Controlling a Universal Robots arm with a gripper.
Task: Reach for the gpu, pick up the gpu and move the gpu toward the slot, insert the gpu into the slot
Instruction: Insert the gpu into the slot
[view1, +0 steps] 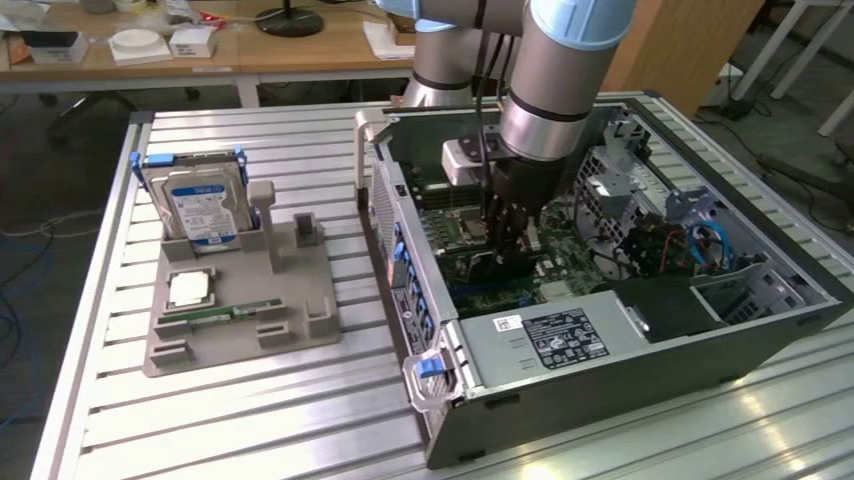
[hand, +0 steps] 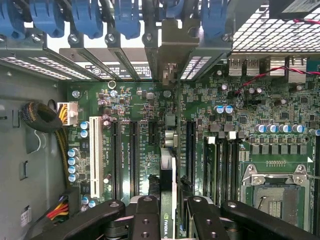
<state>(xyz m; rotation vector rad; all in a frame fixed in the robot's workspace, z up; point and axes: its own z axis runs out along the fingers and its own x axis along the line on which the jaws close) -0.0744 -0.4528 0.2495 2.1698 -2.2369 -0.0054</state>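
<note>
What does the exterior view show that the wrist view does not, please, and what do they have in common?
Only the exterior view shows the grey holder tray with the blue-labelled hard drive standing in it, beside the computer case on the slatted table.

Only the wrist view shows the expansion slots, the processor socket and the blue bracket clips up close.

Both show the green motherboard and the gripper lowered into the case, its fingers on either side of the gpu, edge-on.
</note>
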